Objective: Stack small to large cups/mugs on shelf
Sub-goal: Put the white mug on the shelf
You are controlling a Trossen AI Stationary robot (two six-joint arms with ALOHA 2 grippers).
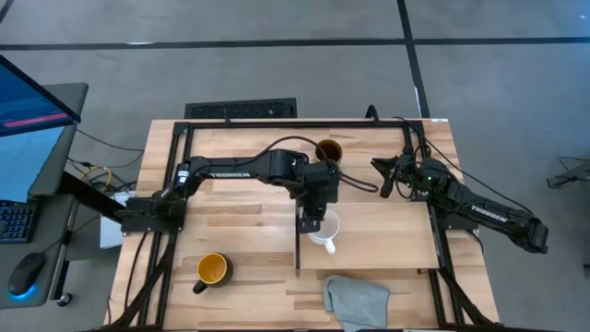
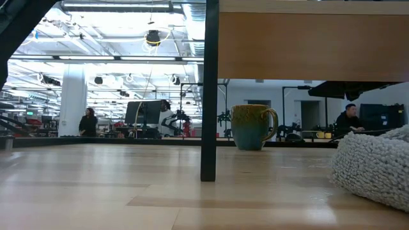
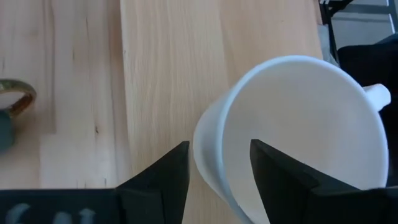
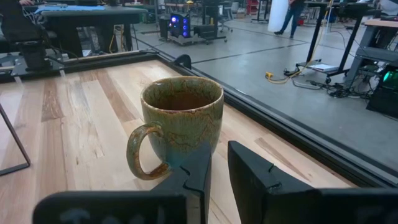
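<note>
The small white mug is on the left end of the light-wood shelf, and my left gripper reaches for it from above. In the left wrist view the mug shows its open mouth. The olive-brown mug stands upright on the table beyond the shelf's far edge. The black mug with the yellow inside stands on the table near the front left. My right gripper waits at the far right with a narrow gap between its fingers, short of the olive mug and holding nothing. My left gripper is open around the white mug's wall at the rim, on the side away from the handle. One finger is inside the mug and one outside. The fingers slant down from above. The mug stands upright on the shelf.
A grey cloth lies at the table's front edge, near the shelf's front. A dark leg carries the shelf above the table. Dark frame rails run along the table's sides. Bare table shows left of the shelf.
</note>
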